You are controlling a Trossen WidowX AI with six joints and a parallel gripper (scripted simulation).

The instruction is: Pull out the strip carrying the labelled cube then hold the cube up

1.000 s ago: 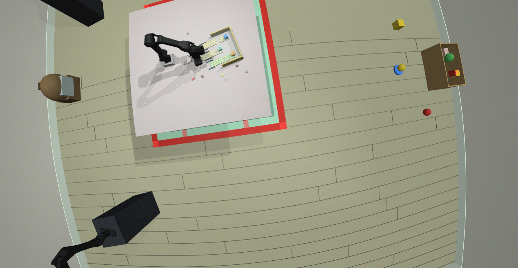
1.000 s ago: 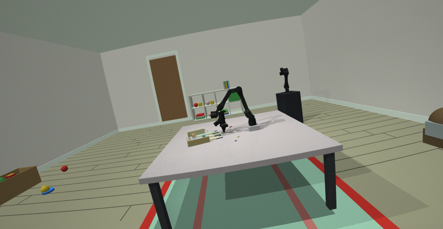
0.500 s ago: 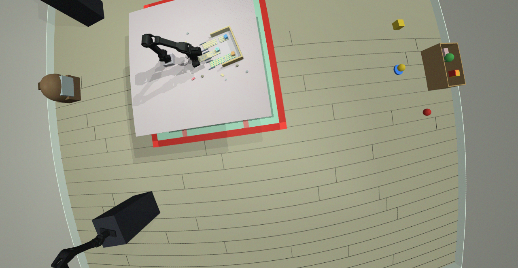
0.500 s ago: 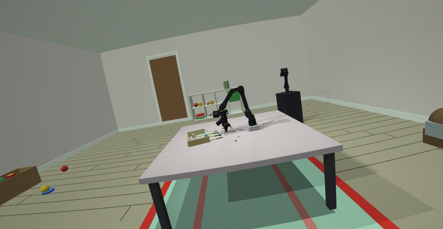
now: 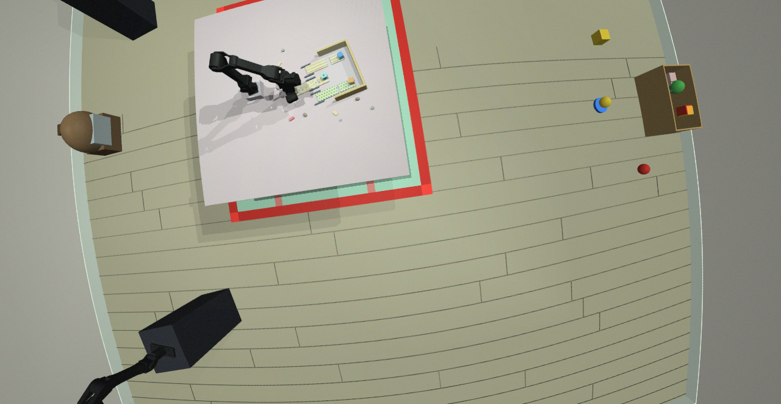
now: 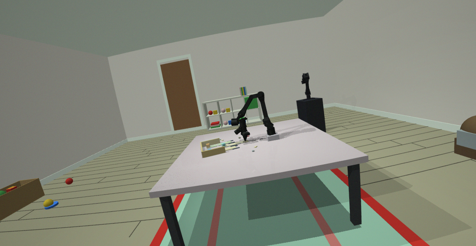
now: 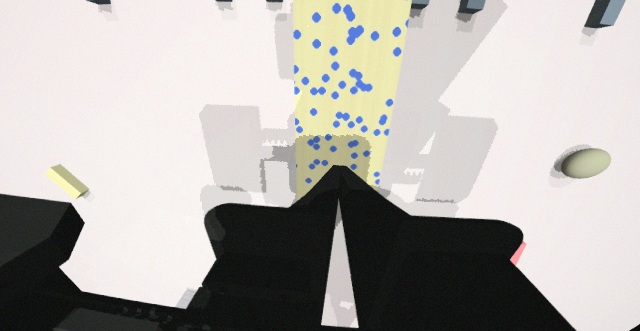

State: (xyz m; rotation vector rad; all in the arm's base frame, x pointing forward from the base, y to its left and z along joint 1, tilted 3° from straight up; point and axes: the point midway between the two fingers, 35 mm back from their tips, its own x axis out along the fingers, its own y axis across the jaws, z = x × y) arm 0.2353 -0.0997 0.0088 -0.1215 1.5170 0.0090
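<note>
Hand (image 7: 340, 171) clamped on the near end of the blue-dotted strip (image 7: 350, 61), fingertips meeting at lower centre of the wrist view. From above, the strip runs right from the hand toward the tray (image 5: 357, 71), carrying a teal cube (image 5: 324, 76) near the tray's opening, centre of the bench (image 5: 262, 150).

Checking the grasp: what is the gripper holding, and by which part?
The gripper looks shut on the blue-dotted strip, pinching its near end.
</note>
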